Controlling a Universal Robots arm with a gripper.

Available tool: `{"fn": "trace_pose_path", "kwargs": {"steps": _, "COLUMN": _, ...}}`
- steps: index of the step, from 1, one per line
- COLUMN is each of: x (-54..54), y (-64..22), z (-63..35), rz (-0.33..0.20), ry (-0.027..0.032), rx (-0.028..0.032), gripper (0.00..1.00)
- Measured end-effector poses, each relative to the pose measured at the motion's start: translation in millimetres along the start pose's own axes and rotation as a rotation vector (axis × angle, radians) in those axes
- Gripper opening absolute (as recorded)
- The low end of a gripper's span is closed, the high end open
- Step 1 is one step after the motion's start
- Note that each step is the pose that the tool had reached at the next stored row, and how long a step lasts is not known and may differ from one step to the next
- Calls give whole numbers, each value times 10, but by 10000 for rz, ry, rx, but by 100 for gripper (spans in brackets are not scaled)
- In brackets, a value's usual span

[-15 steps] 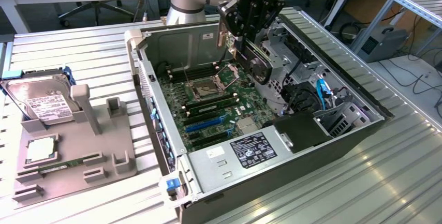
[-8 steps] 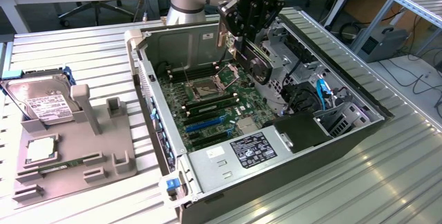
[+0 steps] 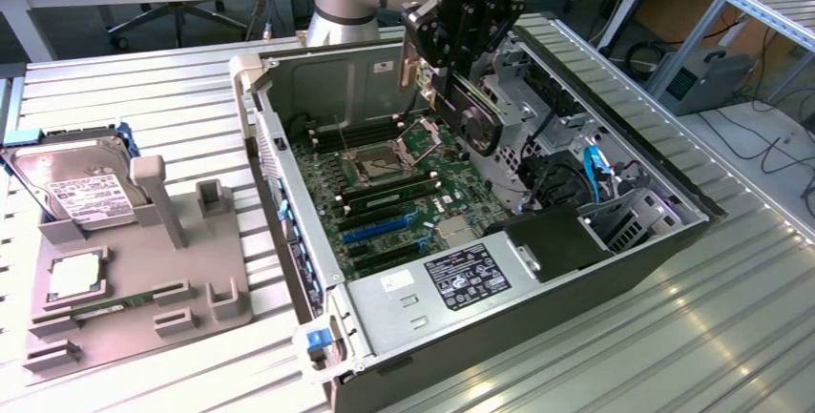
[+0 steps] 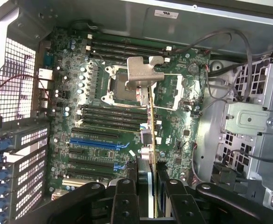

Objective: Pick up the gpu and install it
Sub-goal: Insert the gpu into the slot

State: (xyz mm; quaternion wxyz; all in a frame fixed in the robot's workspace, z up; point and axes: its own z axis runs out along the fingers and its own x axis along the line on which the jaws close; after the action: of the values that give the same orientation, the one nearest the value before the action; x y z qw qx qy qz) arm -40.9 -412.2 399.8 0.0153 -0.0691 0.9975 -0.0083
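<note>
Jaws closed on the gpu [image 3: 482, 119], which they grip by one edge so that the card hangs upright inside the open computer case [image 3: 560, 327], above the motherboard [image 3: 382, 179]. In the wrist view its silvery end bracket [image 4: 144, 72] lies in front of the processor socket [image 4: 122, 86]. A hard drive [image 3: 76, 189] rests in a grey holder [image 3: 128, 308] on the desk [image 3: 153, 89], at the exterior view's left.

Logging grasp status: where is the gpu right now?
In the exterior view the end effector holds the gpu on edge over the motherboard in the open computer case, beside the drive cage on that view's right.
</note>
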Motion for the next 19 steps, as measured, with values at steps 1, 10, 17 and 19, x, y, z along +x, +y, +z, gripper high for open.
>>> {"fn": "trace_pose_path", "kwargs": {"steps": 1, "x": 0, "y": 0, "z": 0, "rz": -10, "ry": 0, "rx": 0, "gripper": 27}}
{"fn": "trace_pose_path", "kwargs": {"steps": 10, "x": 0, "y": 0, "z": 0, "rz": -133, "ry": -2, "rx": -4, "gripper": 27}}
{"fn": "trace_pose_path", "kwargs": {"steps": 17, "x": 0, "y": 0, "z": 0, "rz": -236, "ry": -4, "rx": -7, "gripper": 27}}
{"fn": "trace_pose_path", "kwargs": {"steps": 19, "x": 0, "y": 0, "z": 0, "rz": -264, "ry": -5, "rx": -8, "gripper": 27}}
